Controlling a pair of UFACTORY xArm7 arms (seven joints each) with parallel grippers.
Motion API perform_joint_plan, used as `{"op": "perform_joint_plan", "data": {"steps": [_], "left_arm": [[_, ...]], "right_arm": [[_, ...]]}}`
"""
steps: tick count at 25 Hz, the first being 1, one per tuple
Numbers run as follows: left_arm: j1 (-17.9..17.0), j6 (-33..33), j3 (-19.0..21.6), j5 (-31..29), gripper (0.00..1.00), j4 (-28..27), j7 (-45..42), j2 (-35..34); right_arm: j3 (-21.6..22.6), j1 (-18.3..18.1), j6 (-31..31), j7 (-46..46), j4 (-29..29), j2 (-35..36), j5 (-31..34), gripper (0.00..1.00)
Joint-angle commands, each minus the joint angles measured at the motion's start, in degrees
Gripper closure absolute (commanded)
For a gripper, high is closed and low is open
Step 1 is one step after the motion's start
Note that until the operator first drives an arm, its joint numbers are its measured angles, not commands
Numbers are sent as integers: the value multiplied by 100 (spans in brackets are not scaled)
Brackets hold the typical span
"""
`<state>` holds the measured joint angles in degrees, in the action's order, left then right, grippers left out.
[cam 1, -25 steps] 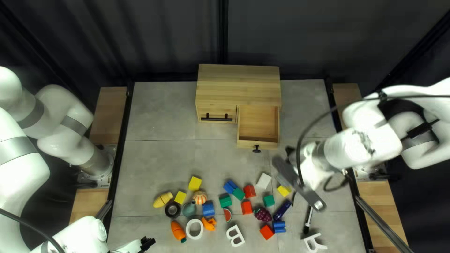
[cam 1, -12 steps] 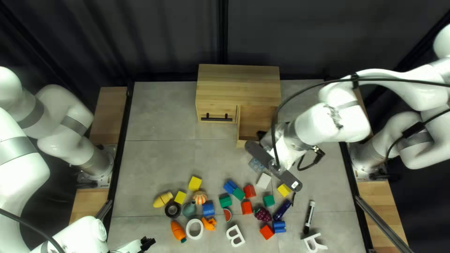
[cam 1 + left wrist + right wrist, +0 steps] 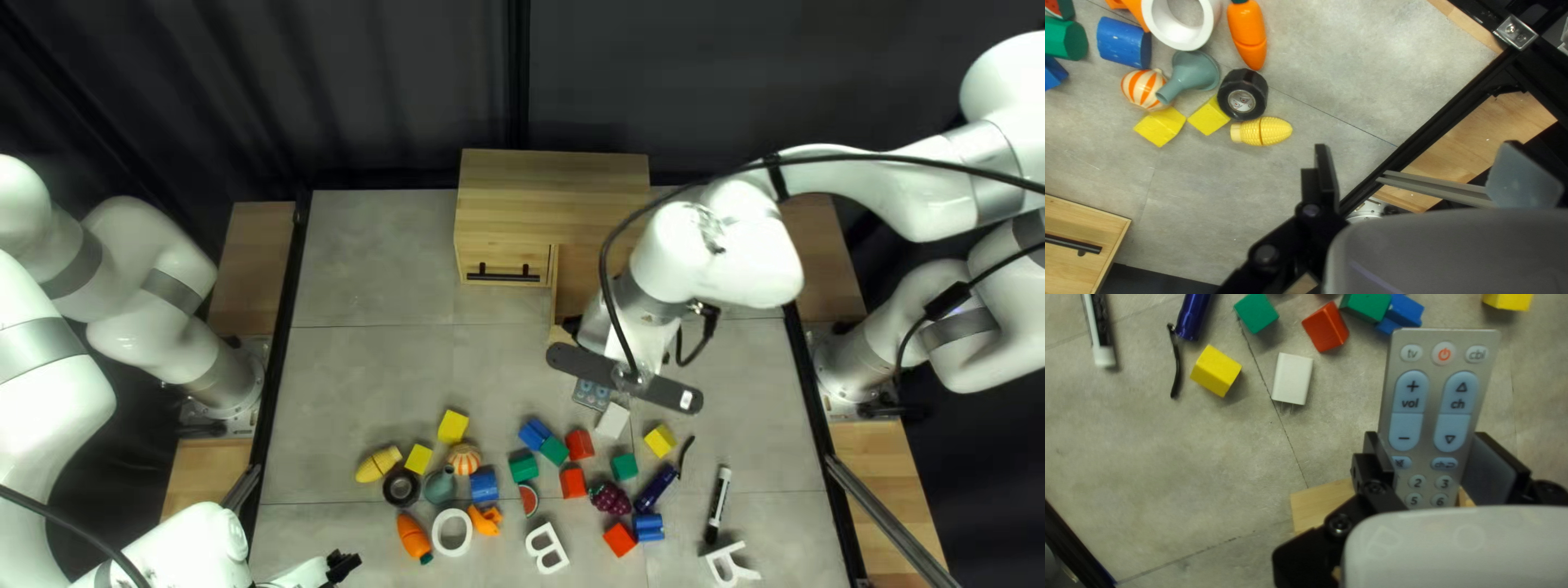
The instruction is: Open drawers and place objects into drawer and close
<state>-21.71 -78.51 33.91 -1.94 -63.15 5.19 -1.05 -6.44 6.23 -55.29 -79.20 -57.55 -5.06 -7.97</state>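
Note:
My right gripper is low over the front of the wooden cabinet's pulled-out right drawer, largely hiding it. In the right wrist view the gripper is shut on a grey remote control, a finger against each long side. Pale wood of the drawer shows beneath. The remote's button end pokes out past the dark mount. The left drawer is closed. My left gripper is at the near edge; in the left wrist view the gripper is open and empty, beside toy corn.
Coloured blocks, a white block, toy grapes, a white ring, a carrot, a marker and white letters lie in front of the cabinet. A black rail runs beside my left gripper.
My right arm has swung left and toward the cabinet, from beside the blocks to over the right drawer, with the remote coming into view. The left arm and loose objects have stayed put.

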Motion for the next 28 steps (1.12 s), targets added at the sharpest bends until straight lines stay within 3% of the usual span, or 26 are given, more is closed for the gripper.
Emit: {"op": "perform_joint_plan", "data": {"steps": [1,14,28], "left_arm": [[0,0,0,0,0,0,0,0],[0,0,0,0,0,0,0,0],[0,0,0,0,0,0,0,0]], "right_arm": [[-201,-134,82,-547,-26,144,-326,100],[-471,-339,-114,-1763,-119,424,-803,100],[-637,-509,-235,-2216,-207,626,-765,100]]}}
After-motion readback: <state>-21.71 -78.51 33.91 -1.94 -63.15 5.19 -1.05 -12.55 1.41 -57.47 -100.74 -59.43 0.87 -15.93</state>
